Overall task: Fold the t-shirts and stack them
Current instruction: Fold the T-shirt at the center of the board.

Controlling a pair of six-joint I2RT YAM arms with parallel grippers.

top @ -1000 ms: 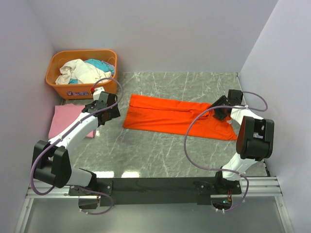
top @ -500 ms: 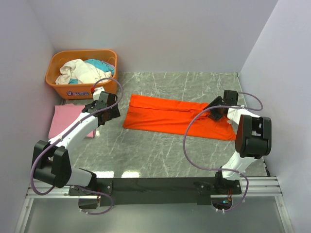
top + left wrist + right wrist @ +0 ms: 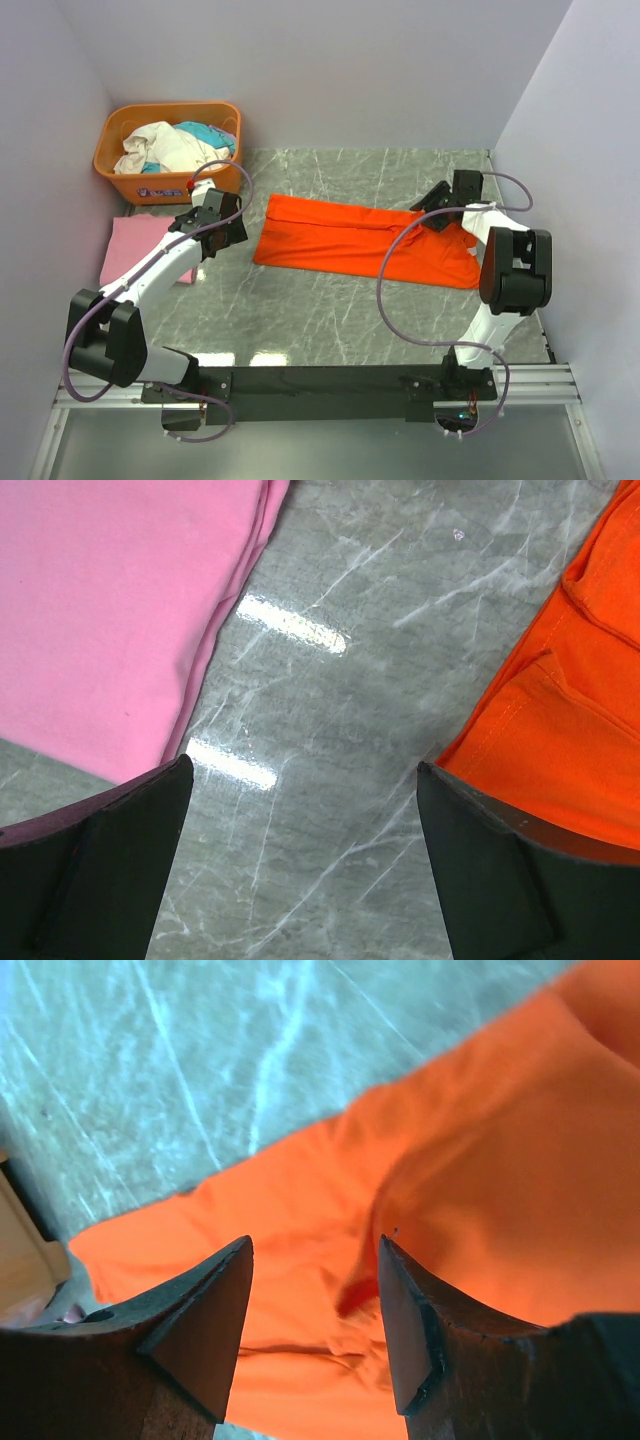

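Swinging back and inward over the last second, your right gripper [image 3: 432, 207] now hangs above the far right end of the orange-red t-shirt [image 3: 345, 235], while your left arm has not budged. The right jaws stand partly spread with nothing between them; the wrist view shows only orange cloth below the gap. The left gripper [image 3: 305, 770] has its jaws spread wide over bare table [image 3: 330, 310], with the pink t-shirt [image 3: 135, 245] on one side of it and the orange-red one's left edge on the other.

The orange-red t-shirt lies as a long strip across the middle of the table, already doubled lengthwise. The pink one sits folded flat at the left edge, just in front of the basket [image 3: 120, 182].

Expect light, limp cloth that sags and drags rather than keeping its shape. It likely slides easily on the smooth stone-patterned top. Take it by a hemmed edge or a corner, pinching all layers together, so the fold does not come apart as you lift.

Count two t-shirts on the table: one orange-red, one pink. One basket holds a heap of other clothes [image 3: 165, 145], too jumbled to number.
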